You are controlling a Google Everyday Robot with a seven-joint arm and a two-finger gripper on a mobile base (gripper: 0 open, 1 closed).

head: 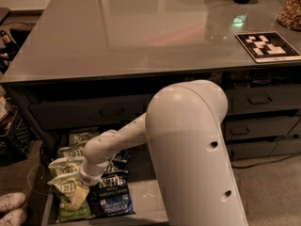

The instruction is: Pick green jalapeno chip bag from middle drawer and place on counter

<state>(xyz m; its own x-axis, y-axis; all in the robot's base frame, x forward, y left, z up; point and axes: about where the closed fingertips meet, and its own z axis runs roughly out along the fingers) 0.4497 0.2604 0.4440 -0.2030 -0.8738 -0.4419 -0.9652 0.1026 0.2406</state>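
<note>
gripper point(79, 194) at green jalapeno chip bag point(62, 186) | middle drawer point(148, 197), L side

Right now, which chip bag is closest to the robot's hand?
The light green bag at the front left of the drawer; the gripper hangs right over it. The dark blue bags lie beside it, other green bags farther back.
</note>
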